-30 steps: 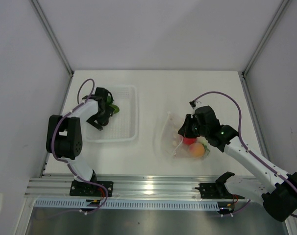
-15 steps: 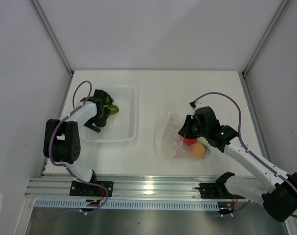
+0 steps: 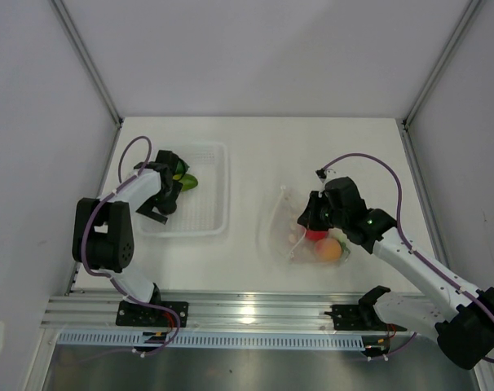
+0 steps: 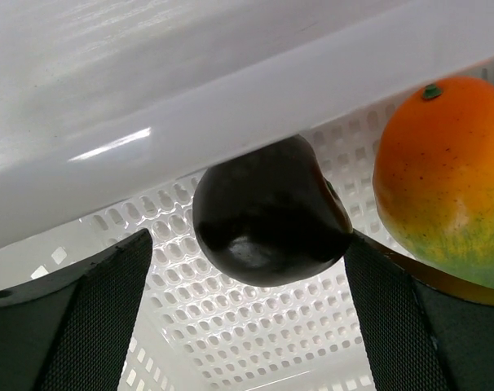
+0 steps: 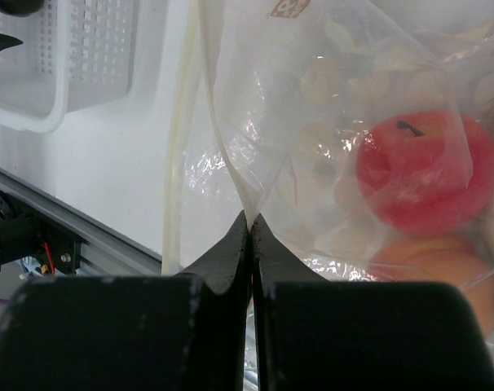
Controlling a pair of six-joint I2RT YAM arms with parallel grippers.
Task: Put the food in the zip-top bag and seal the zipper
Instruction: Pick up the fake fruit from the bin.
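My left gripper (image 3: 167,191) reaches into the white tray's left side and stands open. In the left wrist view a dark brown food (image 4: 271,213) lies just beyond the gap between the fingers (image 4: 92,322), against the tray wall. A yellow-red mango (image 4: 443,175) lies to its right. A green food (image 3: 189,181) shows beside the gripper. My right gripper (image 5: 250,224) is shut on a fold of the zip-top bag (image 5: 304,90), holding its film up. Inside lie a red food (image 5: 418,175) and an orange peach (image 5: 443,277). The zipper (image 5: 178,163) runs as a pale strip along the bag's left edge.
The white perforated tray (image 3: 208,218) stands at the left, the bag (image 3: 278,232) right of the middle. Slanted metal posts and grey walls enclose the table. An aluminium rail (image 3: 247,314) with both arm bases runs along the near edge.
The left gripper has moved a little over the tray's left side and opened slightly wider. The right gripper and the bag have stayed still.
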